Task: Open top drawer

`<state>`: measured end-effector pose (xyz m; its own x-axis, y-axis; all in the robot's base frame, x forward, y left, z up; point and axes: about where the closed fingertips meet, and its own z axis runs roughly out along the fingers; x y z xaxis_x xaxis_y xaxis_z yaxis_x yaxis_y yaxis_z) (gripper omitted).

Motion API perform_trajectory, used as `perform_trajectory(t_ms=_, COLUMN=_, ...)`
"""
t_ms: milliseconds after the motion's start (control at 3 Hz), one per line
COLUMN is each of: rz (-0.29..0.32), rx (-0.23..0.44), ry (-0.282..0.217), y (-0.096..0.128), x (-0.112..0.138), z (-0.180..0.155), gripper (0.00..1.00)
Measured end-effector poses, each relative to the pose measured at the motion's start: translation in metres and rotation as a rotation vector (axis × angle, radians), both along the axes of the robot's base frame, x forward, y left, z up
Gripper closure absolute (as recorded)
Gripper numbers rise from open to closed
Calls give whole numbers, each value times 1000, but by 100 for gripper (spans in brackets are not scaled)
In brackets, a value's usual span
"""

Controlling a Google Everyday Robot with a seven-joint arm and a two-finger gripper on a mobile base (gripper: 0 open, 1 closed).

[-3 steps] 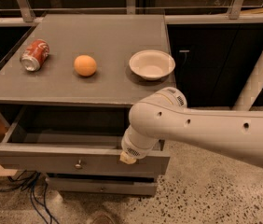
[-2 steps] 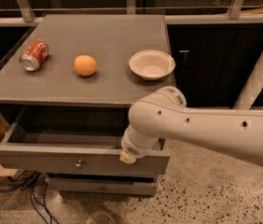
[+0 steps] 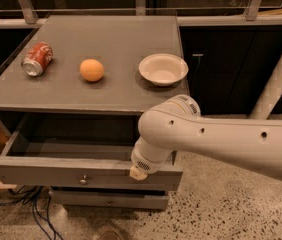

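The top drawer (image 3: 56, 173) is pulled out from under the grey cabinet top. Its wide grey front carries a small round metal knob (image 3: 83, 179) at centre, and its grey inside (image 3: 71, 146) shows. My white arm (image 3: 181, 134) reaches in from the right and bends down, and its rounded end (image 3: 142, 166) sits at the upper edge of the drawer front, right of the knob. My gripper's fingers show below this arm. Nothing touches the knob.
On the cabinet top (image 3: 116, 39) lie a red soda can (image 3: 36, 59) on its side, an orange (image 3: 91, 70) and a white bowl (image 3: 163, 69). A lower drawer front (image 3: 108, 200) sits shut beneath. Cables (image 3: 26, 204) lie on the speckled floor at left.
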<state>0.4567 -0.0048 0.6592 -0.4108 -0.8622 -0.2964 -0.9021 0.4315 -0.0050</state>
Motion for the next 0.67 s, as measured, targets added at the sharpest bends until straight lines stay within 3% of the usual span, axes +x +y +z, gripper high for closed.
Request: perform_trajectory(t_ms=667, rz=-14, rx=-13, ry=35, y=-2, x=-19, z=2, gripper=100)
